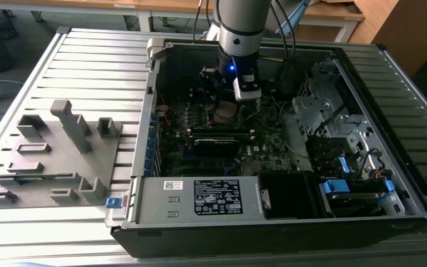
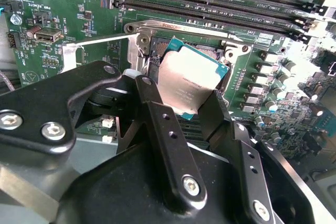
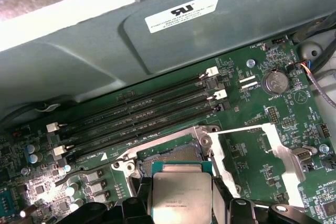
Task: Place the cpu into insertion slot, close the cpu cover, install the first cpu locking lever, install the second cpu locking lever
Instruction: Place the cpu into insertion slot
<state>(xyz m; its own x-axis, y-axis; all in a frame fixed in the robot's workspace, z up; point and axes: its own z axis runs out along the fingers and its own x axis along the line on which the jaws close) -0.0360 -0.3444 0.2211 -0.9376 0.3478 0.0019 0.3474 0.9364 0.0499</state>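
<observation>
The cpu (image 2: 190,80) is a flat square with a dull brushed-silver lid on a teal-edged base. The gripper (image 2: 181,97) pinches it by two opposite edges between matte black, bolted fingers (image 2: 160,124). In the second wrist view the chip hangs tilted over the insertion slot (image 2: 208,53), a dark square well inside a shiny stamped-metal rim. Whether a corner already touches the slot I cannot tell.

The first wrist view shows the cpu (image 3: 181,195) squarer-on. Beyond it is the slot's (image 3: 170,156) finely textured contact field. It also shows the cpu cover (image 3: 286,156), a thin bright steel frame with a square cut-out. The cover is swung open and lies flat beside the slot on the green motherboard (image 3: 286,111). Four long black memory slots (image 3: 147,111) with white end clips run just past the socket. A round silver coin cell (image 3: 275,82) sits near the cover.

In the exterior view the arm (image 1: 239,33) drops from twelve o'clock into the open computer case (image 1: 150,111), and its gripper (image 1: 227,108) is just above the socket. The case rests on a ribbed grey bench (image 1: 87,61). A labelled metal power supply (image 1: 198,197) sits at six o'clock of the socket. A grey moulded fixture (image 1: 58,150) with upright posts lies at nine o'clock of the case.
</observation>
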